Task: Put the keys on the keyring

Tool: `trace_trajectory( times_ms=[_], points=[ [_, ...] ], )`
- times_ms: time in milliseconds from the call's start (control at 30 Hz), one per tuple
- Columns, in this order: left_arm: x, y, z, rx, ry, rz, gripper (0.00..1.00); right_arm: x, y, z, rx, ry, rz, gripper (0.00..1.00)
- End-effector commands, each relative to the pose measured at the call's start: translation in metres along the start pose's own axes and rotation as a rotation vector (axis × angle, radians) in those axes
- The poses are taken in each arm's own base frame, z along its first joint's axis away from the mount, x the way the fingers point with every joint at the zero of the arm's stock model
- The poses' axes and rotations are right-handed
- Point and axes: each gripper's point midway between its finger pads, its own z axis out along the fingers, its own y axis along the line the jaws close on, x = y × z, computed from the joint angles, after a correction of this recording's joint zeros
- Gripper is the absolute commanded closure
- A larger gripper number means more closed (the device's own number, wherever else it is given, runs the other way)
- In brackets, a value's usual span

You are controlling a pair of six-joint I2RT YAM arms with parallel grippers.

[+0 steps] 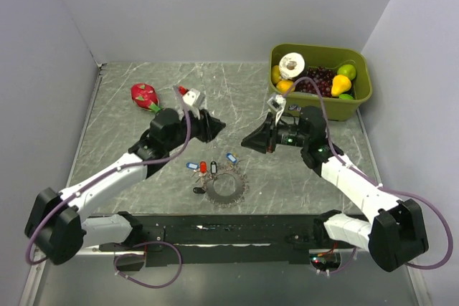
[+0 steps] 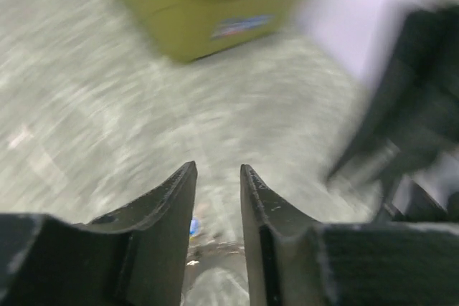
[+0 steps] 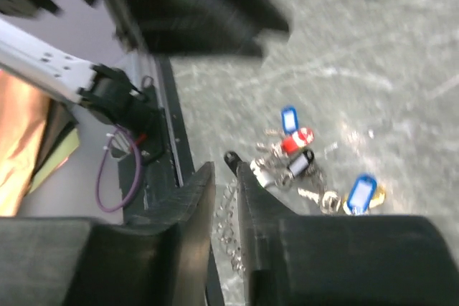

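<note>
Two keys with blue tags lie on the marble table, one to the left [image 1: 192, 165] and one to the right [image 1: 231, 157]. Between them are a red tag [image 1: 203, 168] and a black tag [image 1: 213, 168]. The large chain-like keyring [image 1: 224, 188] lies just in front, a black fob [image 1: 199, 190] at its left. The right wrist view shows the blue tags [image 3: 289, 119] [image 3: 361, 191] and the ring [image 3: 228, 227]. My left gripper [image 1: 217, 127] [image 2: 217, 170] and right gripper [image 1: 247, 141] [image 3: 226, 170] hover above the keys, tips facing, both slightly open and empty.
A green bin [image 1: 358, 98] of toy fruit stands at the back right and shows in the left wrist view [image 2: 215, 12]. A dragon fruit [image 1: 145, 96] lies at the back left. A black rail [image 1: 237, 233] runs along the near edge.
</note>
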Motion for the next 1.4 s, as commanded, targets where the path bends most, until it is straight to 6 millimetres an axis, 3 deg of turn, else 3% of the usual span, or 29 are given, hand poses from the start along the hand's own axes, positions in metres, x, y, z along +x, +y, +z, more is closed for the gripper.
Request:
trace_trajectory(
  times_ms=[0,33,100,167,200,367,633,900,1100,1167,1367],
  points=[
    [0.013,0.078,-0.001,-0.449,0.09,-0.128,0.59,0.038,-0.013,0.006,0.115,0.108,-0.001,0.6],
    [0.024,0.09,0.0,-0.497,0.118,-0.134,0.53,0.046,-0.024,0.008,0.175,0.129,0.014,0.56],
    [0.046,0.102,-0.006,-0.517,0.162,-0.168,0.36,0.063,-0.023,0.015,0.189,0.179,0.031,0.48],
    [0.06,0.104,-0.009,-0.476,0.188,-0.219,0.19,0.085,-0.036,0.019,0.255,0.238,0.081,0.44],
    [0.073,0.114,-0.016,-0.491,0.203,-0.274,0.16,0.092,-0.04,0.02,0.278,0.254,0.111,0.43],
    [0.112,0.134,-0.027,-0.503,0.286,-0.415,0.16,0.137,-0.063,0.028,0.368,0.375,0.295,0.46],
    [0.157,0.114,-0.023,-0.376,0.425,-0.519,0.19,0.187,-0.076,0.025,0.467,0.502,0.463,0.54],
    [0.182,0.098,-0.026,-0.306,0.489,-0.571,0.26,0.203,-0.082,0.015,0.527,0.522,0.49,0.53],
    [0.193,0.081,-0.021,-0.264,0.52,-0.591,0.3,0.196,-0.103,0.016,0.611,0.511,0.436,0.53],
    [0.193,0.08,-0.02,-0.262,0.513,-0.595,0.3,0.186,-0.107,0.018,0.622,0.509,0.395,0.52],
    [0.181,0.084,-0.02,-0.294,0.47,-0.568,0.29,0.125,-0.095,0.02,0.591,0.369,0.235,0.43]
  ],
)
